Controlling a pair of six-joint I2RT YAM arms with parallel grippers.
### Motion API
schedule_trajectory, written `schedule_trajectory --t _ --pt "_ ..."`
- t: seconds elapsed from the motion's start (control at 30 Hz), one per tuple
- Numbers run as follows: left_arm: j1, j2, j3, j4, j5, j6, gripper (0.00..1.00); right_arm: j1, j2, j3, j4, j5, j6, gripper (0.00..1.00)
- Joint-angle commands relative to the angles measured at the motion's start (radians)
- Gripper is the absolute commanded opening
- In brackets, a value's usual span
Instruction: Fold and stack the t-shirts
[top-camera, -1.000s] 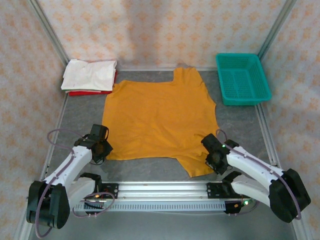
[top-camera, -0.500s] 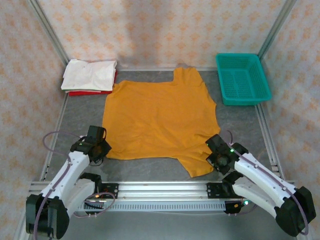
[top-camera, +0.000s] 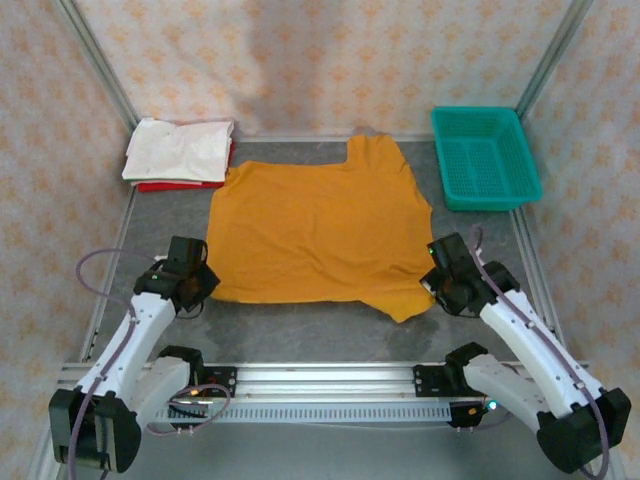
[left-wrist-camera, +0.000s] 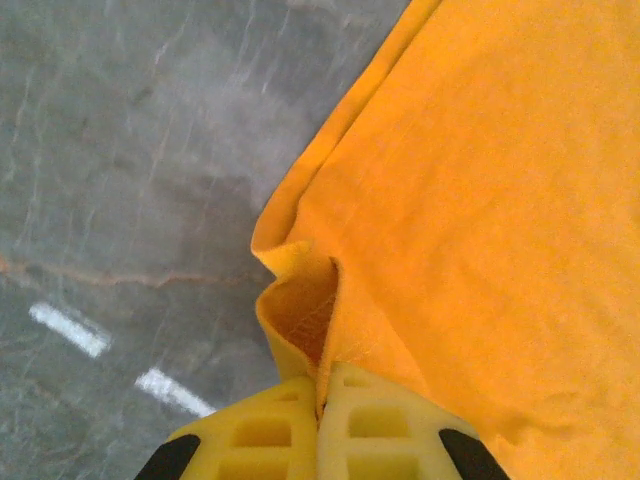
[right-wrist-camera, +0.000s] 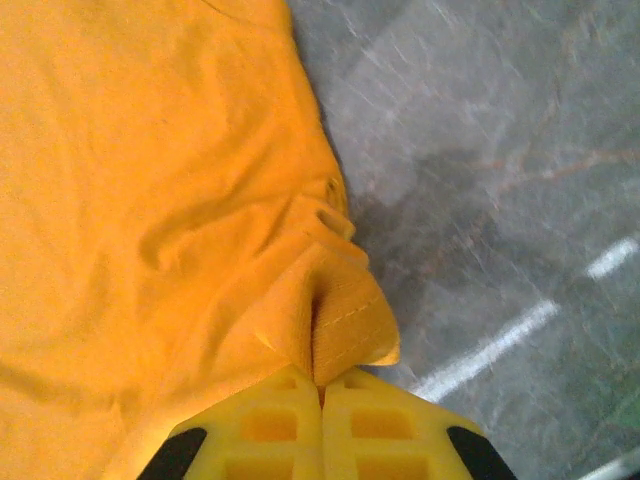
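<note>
The left hand (left-wrist-camera: 322, 398) and the right hand (right-wrist-camera: 320, 392) are each pinching a near corner of the orange t-shirt (top-camera: 320, 225) lying flat on the grey table (top-camera: 300, 328).

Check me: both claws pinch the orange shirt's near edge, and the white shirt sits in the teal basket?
Not quite. The top view shows the white shirt folded on a red one at far left, apart from the teal basket. The left gripper and right gripper do pinch the orange shirt.
</note>
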Motion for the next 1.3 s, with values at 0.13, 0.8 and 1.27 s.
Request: schedule_trajectory --t 0.13,0.8,1.27 --pt "0.039 0.134 0.063 0.057 0.032 0.093 0.00 -0.064 0.130 0.142 0.138 0.028 -0.191 0.00" --pt "0.098 0.372 0.271 0.091 0.025 0.239 0.00 -0.141 0.414 0.312 0.306 -0.049 -0.339 0.00" --pt "0.102 0.695 0.539 0.179 -0.040 0.314 0.00 -0.191 0.683 0.483 0.464 -0.087 -0.349 0.11"
